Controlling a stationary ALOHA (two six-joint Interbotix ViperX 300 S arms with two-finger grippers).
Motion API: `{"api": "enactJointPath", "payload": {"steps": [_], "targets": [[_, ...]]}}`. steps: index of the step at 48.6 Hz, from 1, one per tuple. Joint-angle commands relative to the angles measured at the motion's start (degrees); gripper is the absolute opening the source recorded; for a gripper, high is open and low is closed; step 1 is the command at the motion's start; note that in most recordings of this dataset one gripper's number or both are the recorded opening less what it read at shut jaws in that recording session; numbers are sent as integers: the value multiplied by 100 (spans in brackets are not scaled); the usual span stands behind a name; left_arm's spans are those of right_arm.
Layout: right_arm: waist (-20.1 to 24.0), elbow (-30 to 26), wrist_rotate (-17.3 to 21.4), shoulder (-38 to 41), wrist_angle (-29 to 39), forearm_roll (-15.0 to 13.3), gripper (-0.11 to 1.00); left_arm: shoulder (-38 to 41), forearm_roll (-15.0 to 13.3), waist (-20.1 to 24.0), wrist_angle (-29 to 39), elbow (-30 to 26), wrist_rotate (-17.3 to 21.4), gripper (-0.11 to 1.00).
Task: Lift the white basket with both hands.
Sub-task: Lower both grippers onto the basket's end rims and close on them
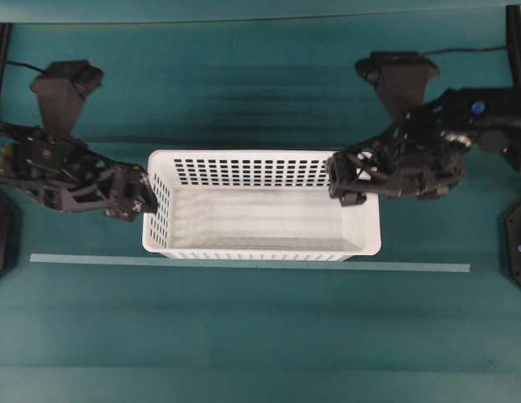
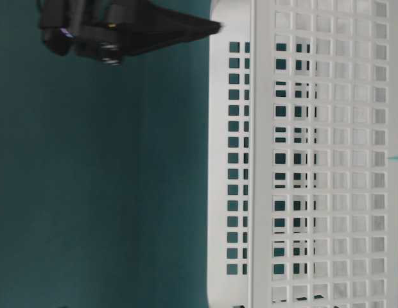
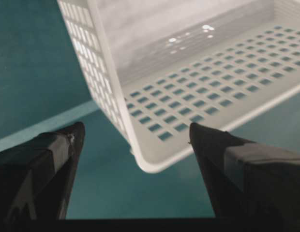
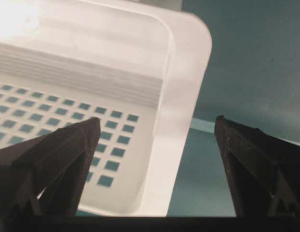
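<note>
White basket (image 1: 260, 206) on teal table (image 1: 260, 336), left end effector (image 1: 147, 195) and right end effector (image 1: 349, 178) at its ends

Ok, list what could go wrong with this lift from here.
1. Both sets of jaws stand open, so the white basket is not gripped; rising now would leave it behind.
2. The right gripper sits at a rear corner and the left gripper mid-wall, so the lift could tilt.
</note>
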Motion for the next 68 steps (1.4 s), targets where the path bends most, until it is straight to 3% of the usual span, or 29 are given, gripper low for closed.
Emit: {"api": "enactJointPath", "payload": {"steps": [1, 17, 25, 56, 62, 68], "targets": [[35, 149, 18, 176, -220, -26, 96, 316, 18, 9, -62, -18, 9, 90], [88, 826, 571, 413, -1459, -26, 96, 1318, 18, 18, -861, 167, -88, 90], [123, 932, 782, 475, -1635, -35, 96, 1582, 18, 18, -1055, 185, -387, 90], [149, 879, 905, 756, -1811, -114, 94, 1846, 18, 35, -1415, 211, -431, 89], [149, 879, 940, 765, -1969, -114, 86, 1907, 18, 26, -1556, 167, -422, 83], [141, 879, 967, 782, -2101, -114, 58, 1969, 18, 26, -1688, 167, -413, 65]]}}
